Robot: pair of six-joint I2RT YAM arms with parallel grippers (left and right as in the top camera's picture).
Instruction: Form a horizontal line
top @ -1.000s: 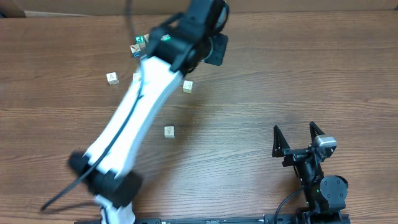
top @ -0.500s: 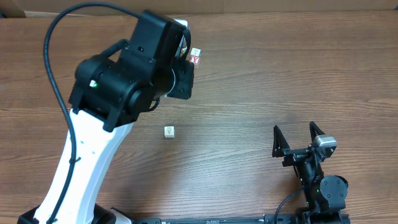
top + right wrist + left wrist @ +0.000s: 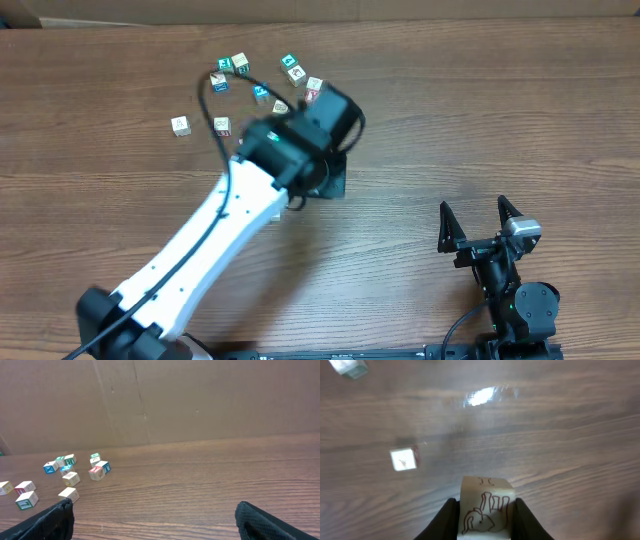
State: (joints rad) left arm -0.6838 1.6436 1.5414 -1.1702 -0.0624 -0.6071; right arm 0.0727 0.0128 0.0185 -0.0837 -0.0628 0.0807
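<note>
Left pincer (image 3: pixel 485 511) pinches a picture cube (image 3: pixel 484 497), arm (image 3: pixel 205 235) stretched forward; right pincer (image 3: pixel 473 210) spread.

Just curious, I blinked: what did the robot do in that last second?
The left gripper, shut on a pale picture cube, swung back from the far edge of the table toward its middle. The right gripper stayed parked and open. The loose cube at far left did not move.
</note>
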